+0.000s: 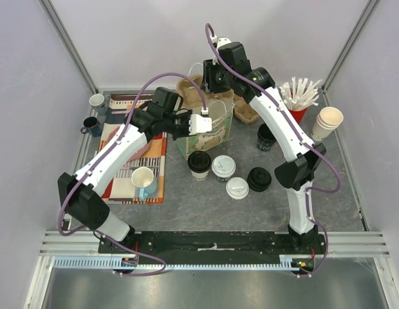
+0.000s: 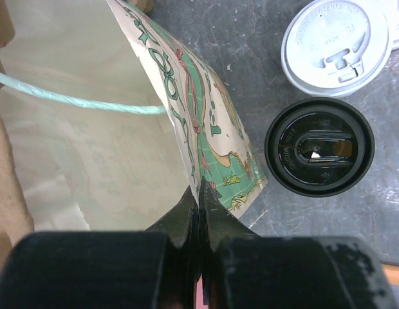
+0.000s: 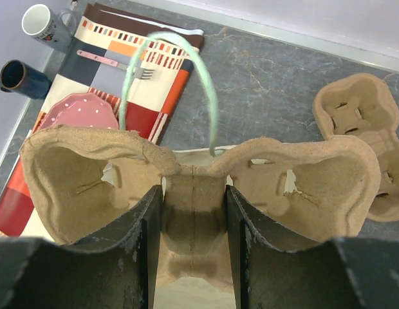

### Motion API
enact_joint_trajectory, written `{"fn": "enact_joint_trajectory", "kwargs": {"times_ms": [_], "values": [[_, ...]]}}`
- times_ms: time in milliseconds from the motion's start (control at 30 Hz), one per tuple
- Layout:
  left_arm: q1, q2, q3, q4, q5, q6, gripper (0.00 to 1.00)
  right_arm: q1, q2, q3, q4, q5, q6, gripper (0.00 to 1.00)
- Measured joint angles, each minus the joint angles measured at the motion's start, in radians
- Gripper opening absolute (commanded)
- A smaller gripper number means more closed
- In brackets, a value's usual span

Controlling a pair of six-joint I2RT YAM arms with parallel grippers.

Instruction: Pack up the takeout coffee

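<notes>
Paper bag (image 1: 212,132), printed green and red on a pale ground, pale green cord handle (image 2: 77,100); stands upright and open-mouthed mid-desk (image 1: 186,203)

Left tool (image 2: 199,193): jaws closed flat on the bag's near wall at its top edge, pinching the paper.

Right tool (image 3: 194,193): fingers (image 3: 145,244) clamped either side of the central bridge of a pulp cup carrier (image 3: 302,187), held above the bag's mouth (all wells bare).

Takeout coffee (image 1: 223,166), white sip lid: on the desk just in front of the bag, outside it. A loose white lid lies just beside it, nearer the arm bases.

Black-lidded cup (image 1: 199,161): to the left of the coffee, close by the bag.

Loose black lid (image 1: 259,179): flat on the desk, just right of the loose white lid.

Lidless black cup (image 1: 266,136): right of the bag.

Second pulp carrier (image 1: 248,109): lying behind the bag on the right.

Patterned placemat (image 1: 122,138): left side, carrying a pale mug (image 1: 143,180)
</notes>
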Motion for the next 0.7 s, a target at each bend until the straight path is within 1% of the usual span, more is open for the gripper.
{"fn": "enact_joint_trajectory", "kwargs": {"times_ms": [100,267,400,533,700], "values": [[-0.011,-0.039,-0.047,0.054,-0.028,0.022,0.02,0.013,0.000,0.025,-0.011,0.008,-0.001,0.00],[-0.023,-0.111,-0.186,0.241,-0.099,0.060,0.02,0.021,-0.021,0.033,0.011,0.031,0.004,0.00],[-0.030,-0.111,-0.222,0.358,-0.147,0.092,0.02,0.021,-0.049,0.032,0.066,0.035,0.008,0.00],[-0.039,-0.111,-0.244,0.439,-0.171,0.135,0.02,0.036,-0.089,0.032,0.123,0.052,0.003,0.00],[-0.043,-0.111,-0.273,0.478,-0.180,0.181,0.02,0.064,-0.129,0.017,0.160,0.051,0.004,0.00]]}}
